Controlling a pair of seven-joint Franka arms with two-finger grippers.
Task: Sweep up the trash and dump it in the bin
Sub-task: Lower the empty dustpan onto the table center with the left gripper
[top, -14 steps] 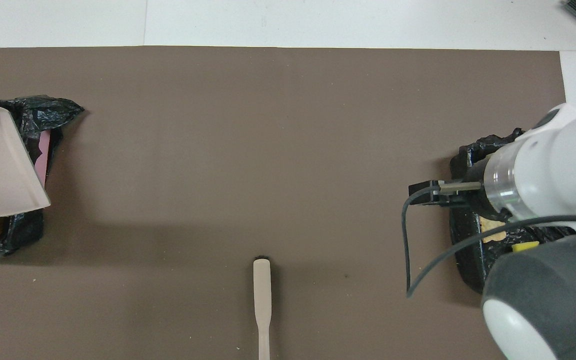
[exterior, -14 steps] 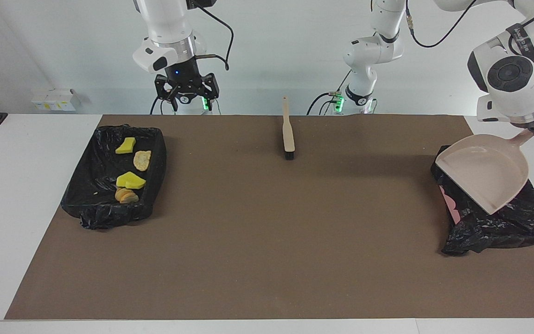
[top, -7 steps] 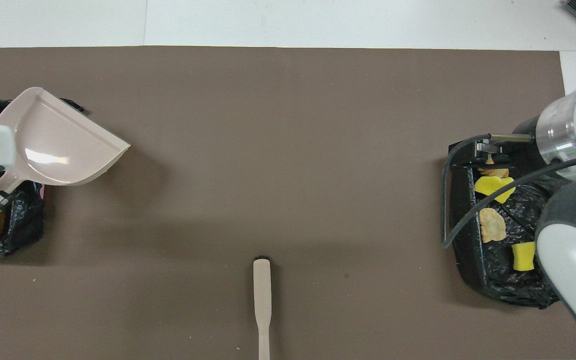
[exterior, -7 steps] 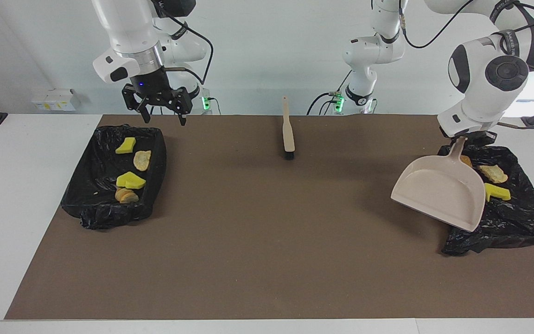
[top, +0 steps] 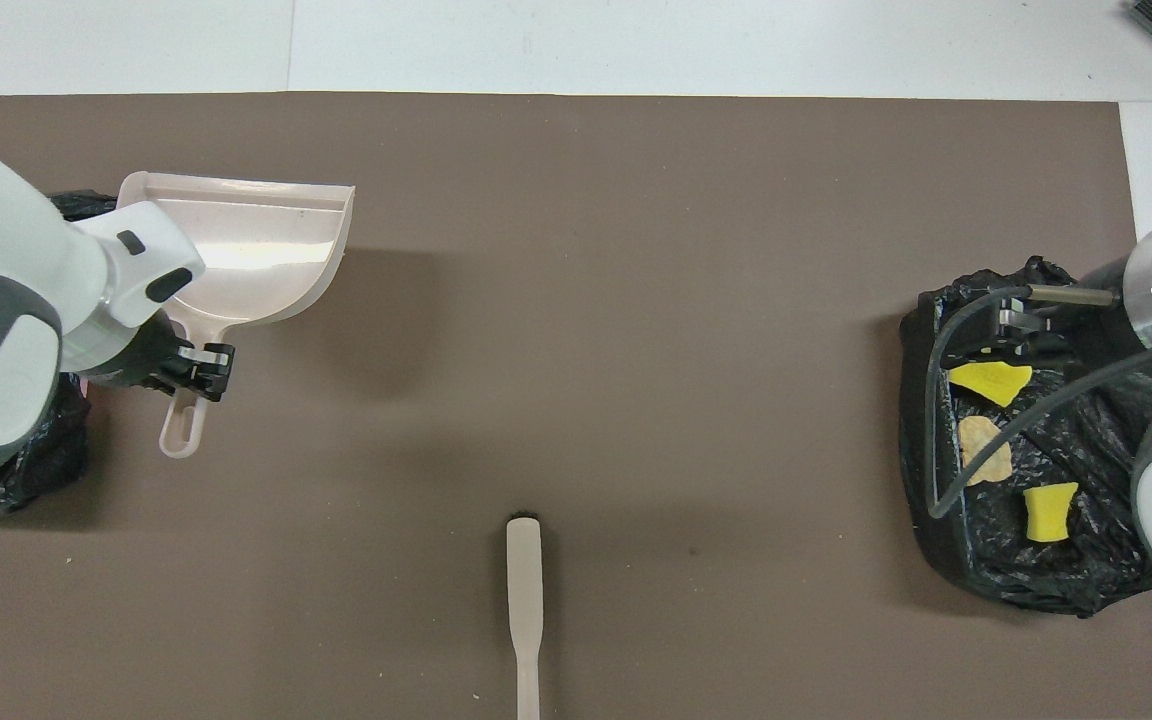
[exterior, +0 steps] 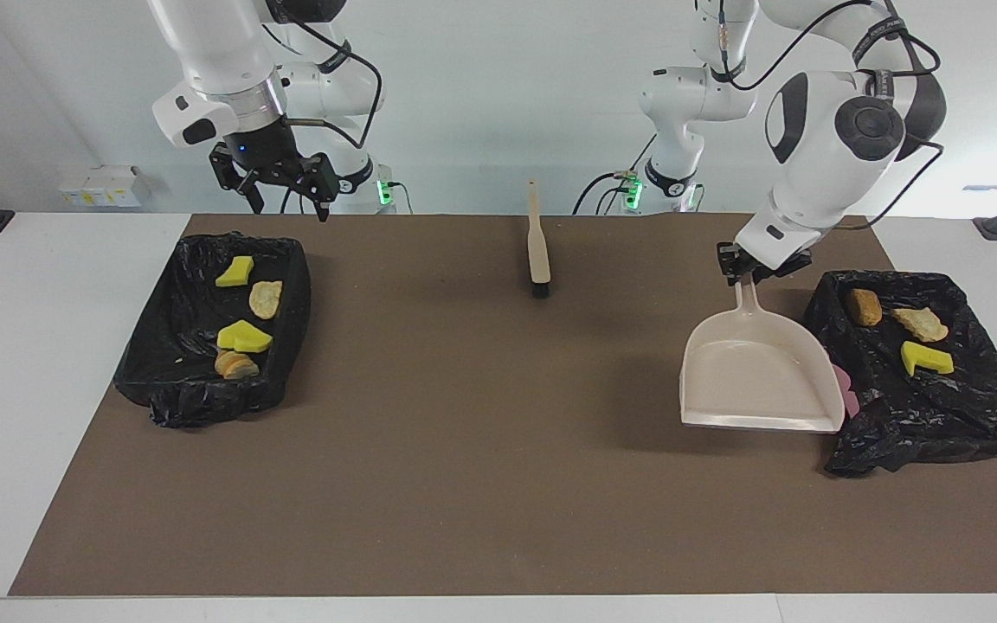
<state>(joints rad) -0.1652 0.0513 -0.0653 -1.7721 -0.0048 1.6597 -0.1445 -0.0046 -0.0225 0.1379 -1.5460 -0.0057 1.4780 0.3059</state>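
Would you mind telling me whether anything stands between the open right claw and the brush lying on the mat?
Nothing visible does: bare mat lies between the right claw, up over its bin's edge, and the brush.

A white table (exterior: 48, 363) carried a large brown mat (exterior: 498, 450) that covered most of its top, leaving white margins at both ends and along the edges. A plain pale wall (exterior: 498, 104) rose at the table's robot end. A small white box with yellow marks (exterior: 103, 185) sat against that wall. Bright daylight fell in at one end.
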